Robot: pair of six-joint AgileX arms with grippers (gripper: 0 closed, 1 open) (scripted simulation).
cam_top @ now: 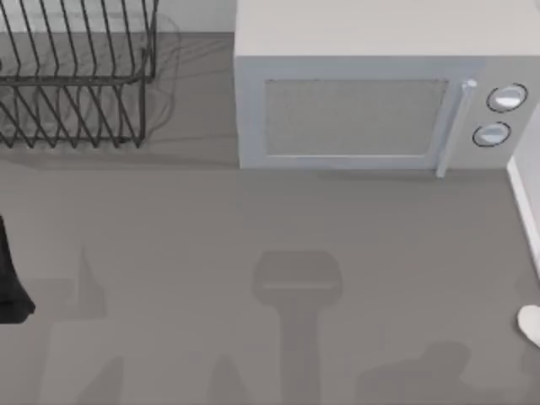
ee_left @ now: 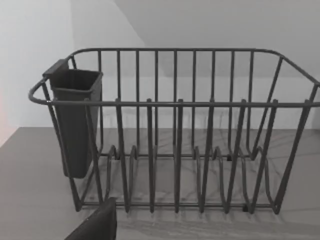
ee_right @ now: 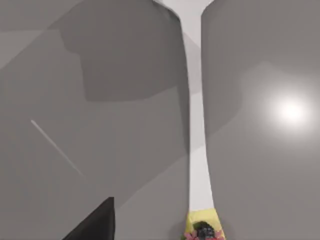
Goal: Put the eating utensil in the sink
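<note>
A whitish-grey eating utensil (cam_top: 531, 324) lies flat on the grey desk (cam_top: 253, 236) at three o'clock; the right gripper looks down on its slim handle (ee_right: 196, 125), grip state unclear.

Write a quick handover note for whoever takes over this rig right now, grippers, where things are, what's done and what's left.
Left arm: parked at the table's left edge, its wrist camera facing the dish rack.
Right arm: its wrist view looks along the eating utensil, a long white handle with a yellow end.
Eating utensil: rounded white end at the table's right edge, below the microwave.
Done: nothing visibly.
Left: pick the utensil up and put it in the sink.
</note>
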